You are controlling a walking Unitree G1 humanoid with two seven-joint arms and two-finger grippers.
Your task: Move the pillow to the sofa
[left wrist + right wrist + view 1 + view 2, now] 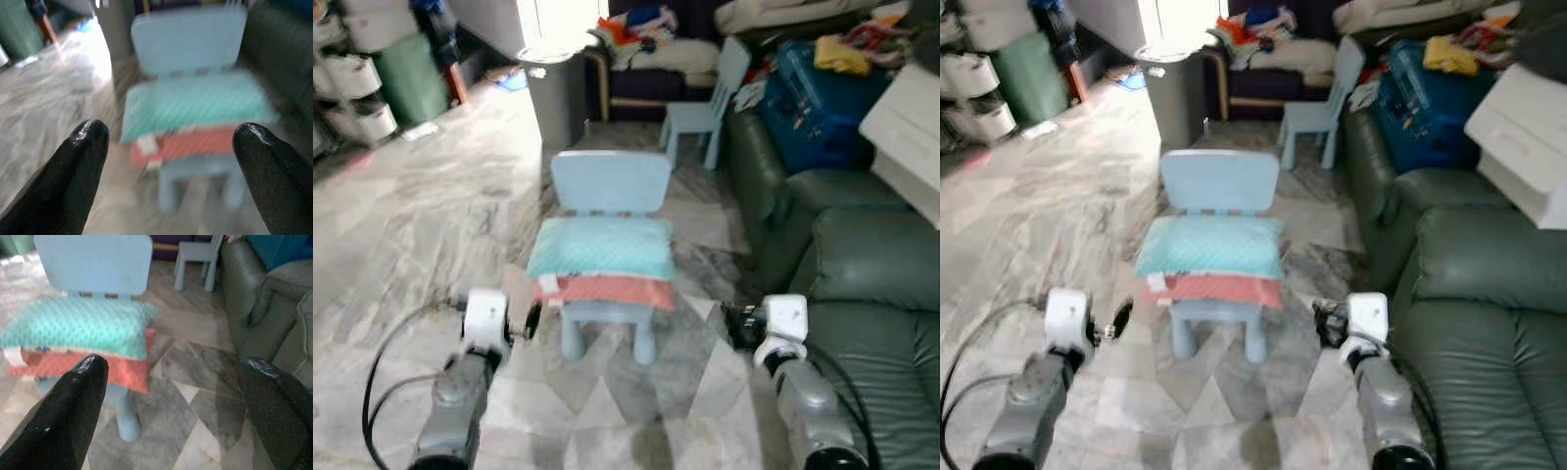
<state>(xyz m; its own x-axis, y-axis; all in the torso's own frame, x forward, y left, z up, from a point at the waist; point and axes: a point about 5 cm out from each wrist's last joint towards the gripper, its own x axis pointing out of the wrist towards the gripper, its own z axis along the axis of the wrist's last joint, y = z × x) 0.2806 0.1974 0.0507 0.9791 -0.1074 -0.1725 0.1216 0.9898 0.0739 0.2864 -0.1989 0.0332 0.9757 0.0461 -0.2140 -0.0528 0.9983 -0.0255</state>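
Note:
A teal pillow [602, 248] lies on top of a coral-red pillow [607, 291], both stacked on the seat of a small light-blue child's chair [612, 182]. The dark green leather sofa [867, 284] stands to the right of the chair. My left gripper [531, 319] hovers well up at the chair's front left corner, short of the pillows, and is open [171, 131] with nothing in it. My right gripper [736, 324] is held between the chair and the sofa, also open [173, 364] and empty. Neither touches the pillows.
A second blue child's chair [707, 103] stands further back by the sofa arm. A grey bin [555, 93] is behind the near chair. A blue bag [822, 98] and a white box [911, 137] sit on the sofa's far part. Marble floor [431, 215] lies to the left.

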